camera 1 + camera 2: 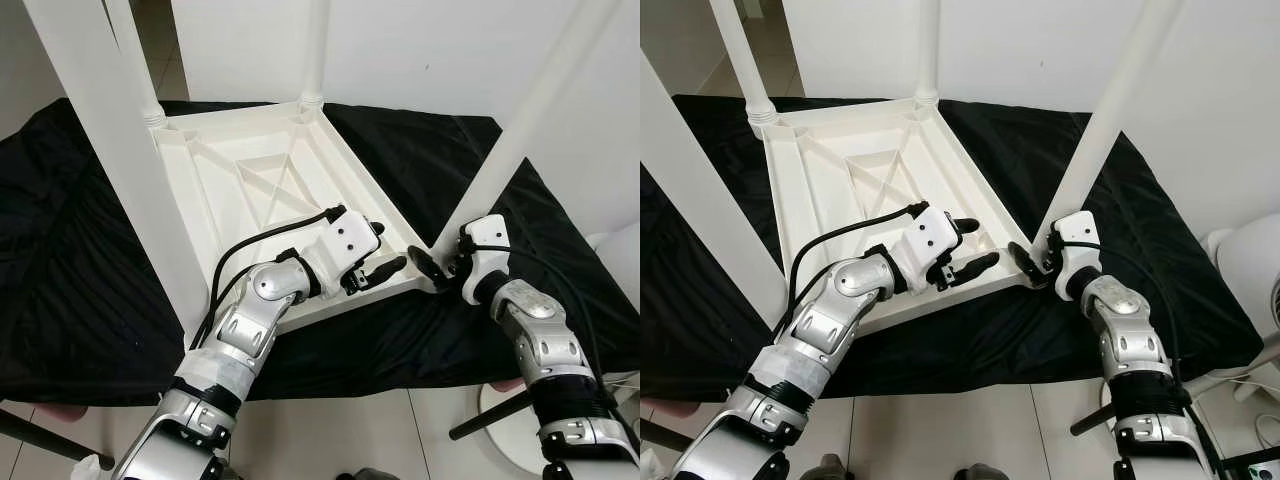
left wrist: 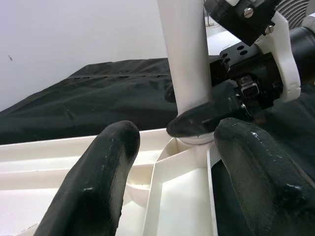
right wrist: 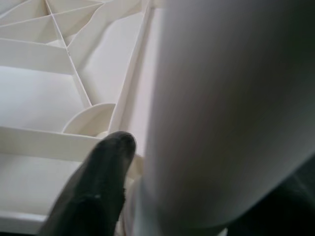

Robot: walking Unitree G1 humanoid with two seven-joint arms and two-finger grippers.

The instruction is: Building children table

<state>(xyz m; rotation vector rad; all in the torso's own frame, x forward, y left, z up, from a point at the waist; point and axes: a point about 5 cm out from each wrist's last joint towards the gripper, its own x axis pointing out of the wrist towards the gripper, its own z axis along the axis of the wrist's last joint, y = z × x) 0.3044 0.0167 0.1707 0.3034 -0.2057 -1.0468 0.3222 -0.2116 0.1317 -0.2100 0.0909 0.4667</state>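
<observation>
A white plastic table top lies upside down on a black cloth spread over a raised surface, its ribbed underside facing up and four white legs standing from its corners. The two far legs rise from sockets at the back corners, a thick near leg stands at the robot's left, and the fourth leg slants up from the near right corner. The left gripper reaches across the near edge of the table top toward that right corner, its two black fingers spread apart with nothing between them, one above the rim and one along it. In the left wrist view those open fingers frame the foot of the right corner leg where it enters its socket. The right gripper sits at the base of that same leg, one black finger reaching across the front of the leg just above the socket; in the right wrist view there is a gap between the leg and a finger, so the gripper appears open around the leg. White floor tiles show in front of the cloth, and a white wall stands behind
</observation>
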